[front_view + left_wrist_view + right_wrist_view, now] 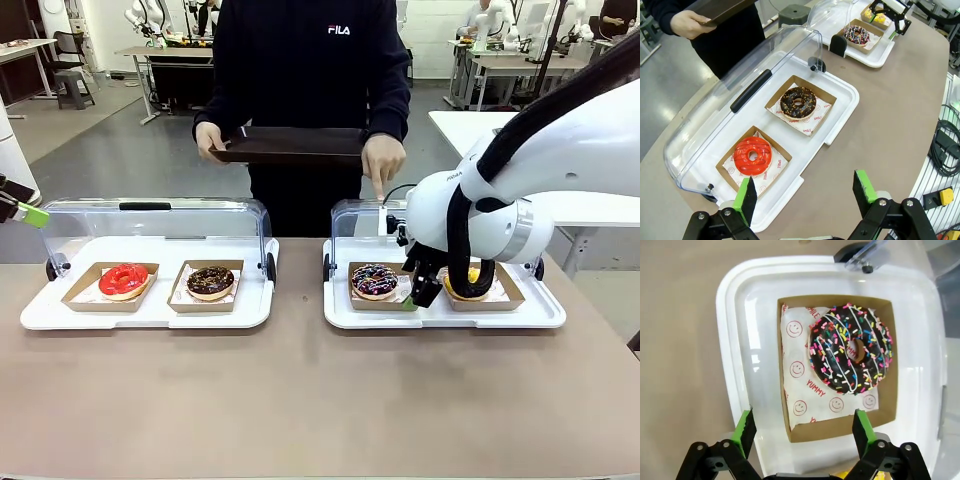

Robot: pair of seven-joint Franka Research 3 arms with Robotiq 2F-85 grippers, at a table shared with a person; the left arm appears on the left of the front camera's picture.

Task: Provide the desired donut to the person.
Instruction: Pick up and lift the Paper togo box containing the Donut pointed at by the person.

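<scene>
right gripper (803, 426), spread, above the sprinkled donut (832, 355) on the right white tray (735, 340); left gripper (805, 186), spread, near the red donut (752, 156); person (300, 70) behind the desk (300, 400) holds a dark tray (290, 145).

The right pincer (804, 434) is hanging above a white tray (747, 340), its green-padded fingers (746, 430) spread wide and gripping nothing. Beyond them, a chocolate donut (840, 375) with coloured sprinkles and white drizzle is lying on smiley-printed paper (800, 370) inside a brown cardboard box (840, 429). The white tray is sitting on the tan bench (680, 340), with a corner of a clear lid (875, 250) showing at the top edge.
</scene>
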